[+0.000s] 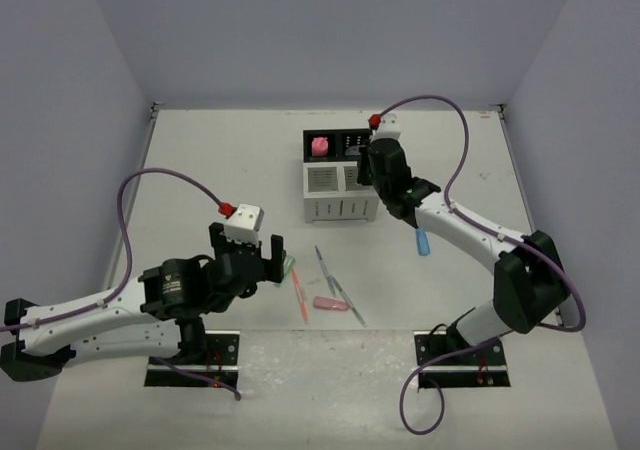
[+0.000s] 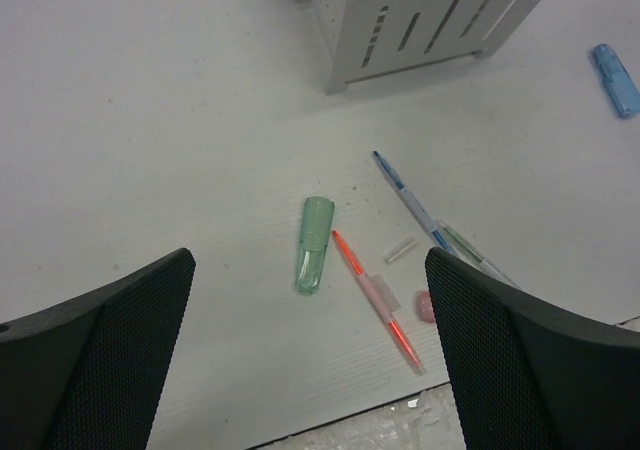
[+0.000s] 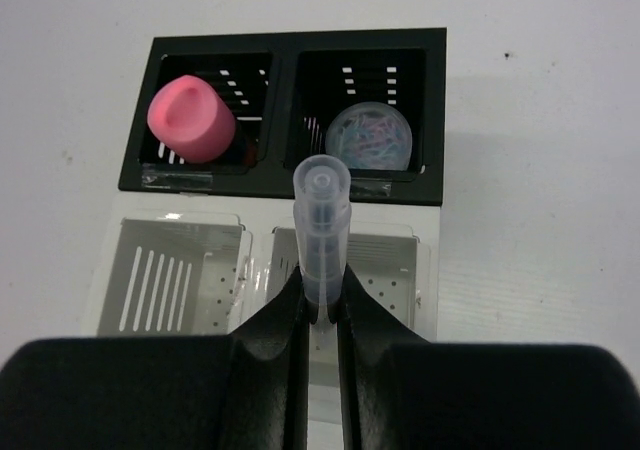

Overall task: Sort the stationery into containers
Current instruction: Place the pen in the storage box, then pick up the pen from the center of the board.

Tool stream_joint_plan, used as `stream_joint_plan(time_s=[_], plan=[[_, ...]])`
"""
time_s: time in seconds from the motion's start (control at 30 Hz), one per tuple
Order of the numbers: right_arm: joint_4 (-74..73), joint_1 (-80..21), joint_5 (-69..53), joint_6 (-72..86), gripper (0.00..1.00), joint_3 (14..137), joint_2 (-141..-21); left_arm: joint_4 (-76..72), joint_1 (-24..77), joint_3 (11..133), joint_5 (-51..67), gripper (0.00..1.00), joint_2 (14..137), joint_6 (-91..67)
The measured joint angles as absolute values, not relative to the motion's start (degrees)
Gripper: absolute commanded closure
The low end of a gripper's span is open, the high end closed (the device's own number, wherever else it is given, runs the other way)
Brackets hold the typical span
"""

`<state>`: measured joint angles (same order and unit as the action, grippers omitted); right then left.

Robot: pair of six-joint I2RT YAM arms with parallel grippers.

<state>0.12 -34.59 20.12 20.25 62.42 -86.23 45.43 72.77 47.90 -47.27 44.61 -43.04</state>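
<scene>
The organizer has two black bins behind two white slotted bins. A pink eraser lies in the left black bin and a round clear tub of coloured paper clips in the right black bin. My right gripper is shut on a translucent grey-blue marker, held upright over the right white bin. My left gripper is open and empty above a green marker. Beside that lie an orange pen, a blue pen, a grey pen and a pink marker.
A blue marker lies on the table right of the organizer, under the right arm. A small clear cap lies among the pens. The table's front edge runs just below the pens. Walls enclose the table on three sides.
</scene>
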Motion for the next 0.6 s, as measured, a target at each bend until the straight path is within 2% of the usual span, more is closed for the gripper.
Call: stream_joint_plan(time_s=[0.07, 0.23, 0.6], plan=[[0.1, -34.6, 20.1, 19.8, 0.44, 62.6, -87.5, 45.4, 72.8, 47.9, -47.0, 0.00, 45.0, -43.1], [0.0, -34.6, 20.0, 19.8, 0.13, 62.5, -87.2, 45.3, 72.8, 47.9, -46.6, 0.00, 44.8, -43.5], [-3.1, -34.6, 19.1, 20.6, 0.12, 60.3, -70.3, 41.8, 72.8, 46.7, -44.4, 0.00, 48.5, -44.2]])
